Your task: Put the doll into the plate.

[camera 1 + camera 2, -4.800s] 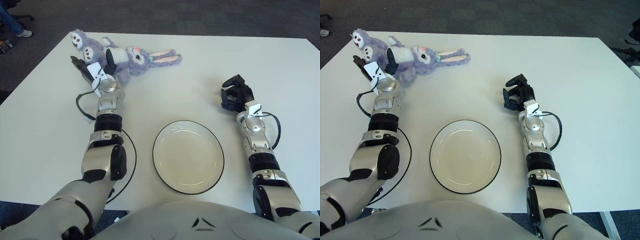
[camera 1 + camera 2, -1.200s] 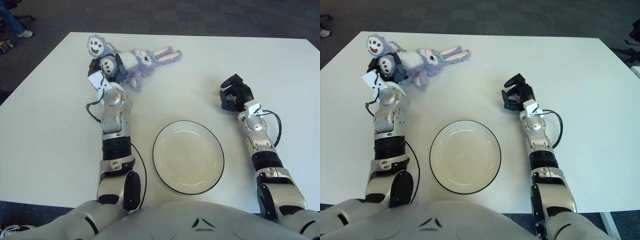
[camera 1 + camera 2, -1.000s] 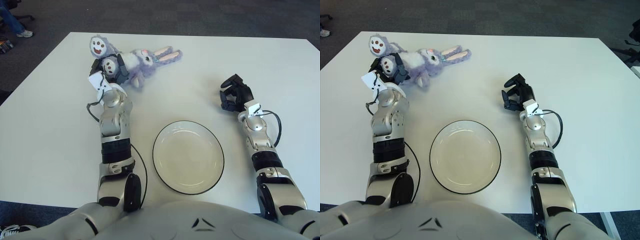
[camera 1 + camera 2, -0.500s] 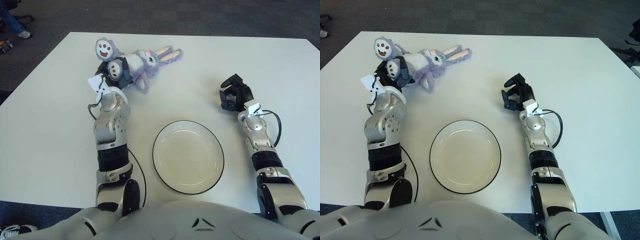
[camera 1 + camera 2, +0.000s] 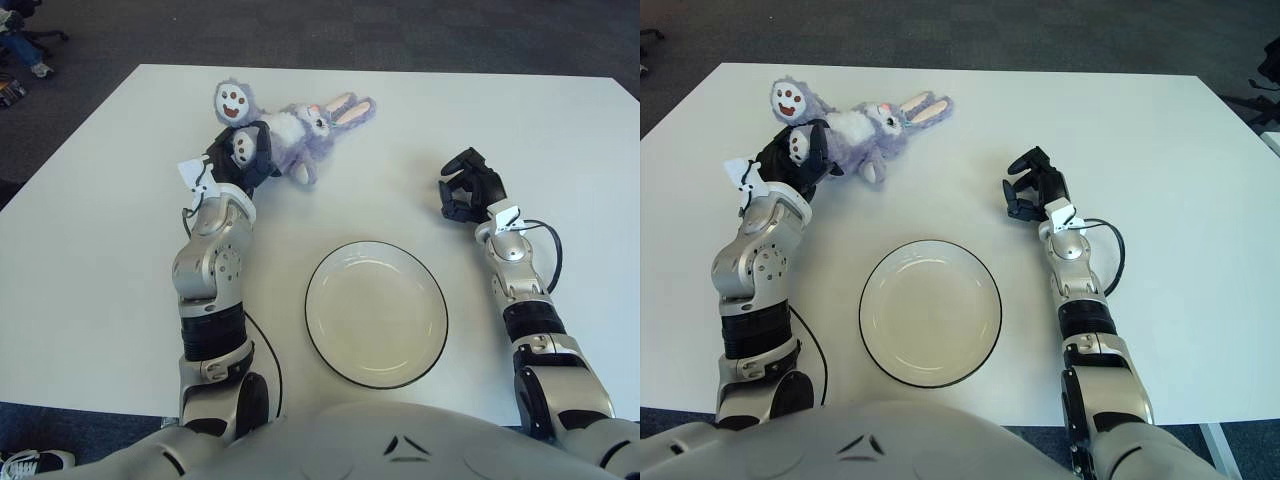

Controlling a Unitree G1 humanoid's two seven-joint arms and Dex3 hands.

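Now the left hand (image 5: 237,162) clutches the doll (image 5: 290,130); right hand (image 5: 468,187) curled, holding nothing.

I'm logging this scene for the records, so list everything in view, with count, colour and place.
table: one, white, filling most of the view.
doll: one, purple plush rabbit with pink-lined ears, lying at the far left of the table, feet toward the left hand.
plate: one, cream with a dark rim, near the middle of the table's front, nothing in it.
floor: dark grey carpet beyond the table.
left hand: one, black fingers closed on the doll's leg end, at the far left.
right hand: one, black, fingers curled and holding nothing, showing to the right of the plate.
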